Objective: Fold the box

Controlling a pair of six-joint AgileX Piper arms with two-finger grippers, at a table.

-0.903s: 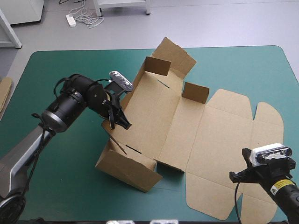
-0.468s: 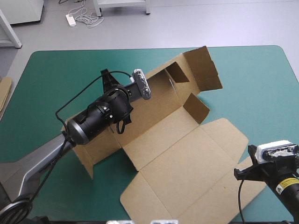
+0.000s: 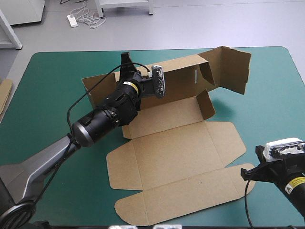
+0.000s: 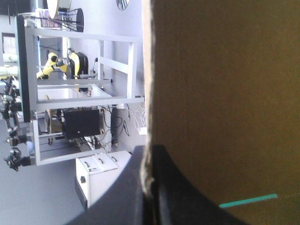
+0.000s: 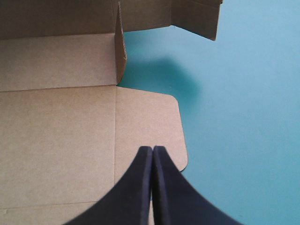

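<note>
The box (image 3: 181,148) lies open across the middle of the tabletop (image 3: 52,81): its long far wall stands upright, an end flap juts up at the wall's right end, a short tab rises beside the base, and the wide lid panels lie flat toward the near edge. A strip of spare board (image 3: 5,98) shows at the tabletop's left edge. My left arm (image 3: 95,126) reaches across to that wall, left fingers (image 4: 154,180) pinching its edge. My right fingers (image 5: 151,159), pressed together, hover well above the table by the lid's right end
</note>
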